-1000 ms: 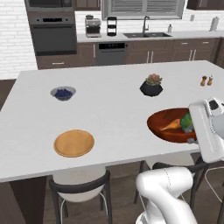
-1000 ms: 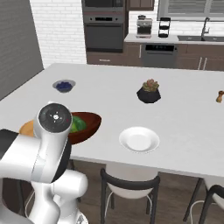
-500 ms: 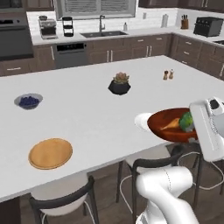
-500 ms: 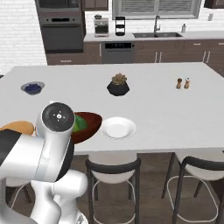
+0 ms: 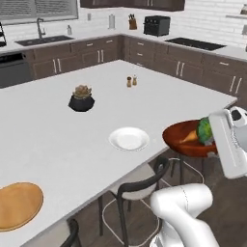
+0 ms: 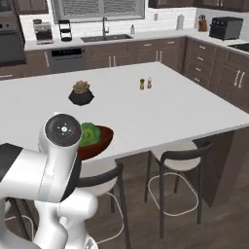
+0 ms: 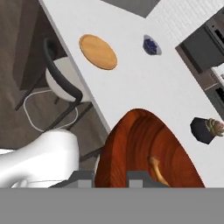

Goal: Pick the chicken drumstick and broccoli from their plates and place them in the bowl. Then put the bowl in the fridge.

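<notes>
The wide reddish-brown bowl (image 5: 187, 141) hangs in the air just off the island's near edge, above a stool. My gripper (image 7: 110, 177) is shut on its rim, and the bowl (image 7: 140, 146) spreads out beyond the fingertips. Inside lie the dark green broccoli (image 5: 205, 130) and the golden chicken drumstick (image 5: 189, 137), whose thin bone (image 7: 156, 168) shows in the hand view. From the right, the bowl (image 6: 101, 140) and broccoli (image 6: 87, 134) peek out behind my arm. On the island, the white plate (image 5: 129, 139) and the wooden plate (image 5: 17, 205) are bare. The fridge is out of view.
A black succulent pot (image 5: 81, 99) and two small shakers (image 5: 131, 81) stand on the white island (image 5: 58, 135). A small bowl of blueberries (image 7: 152, 44) sits far along it. Dark stools (image 6: 180, 158) line the near edge. Dark cabinets, a sink and a toaster run along the back walls.
The whole scene has slid left in both base views, so the base has swung right along the island. The bowl stays in my shut gripper with the food inside.
</notes>
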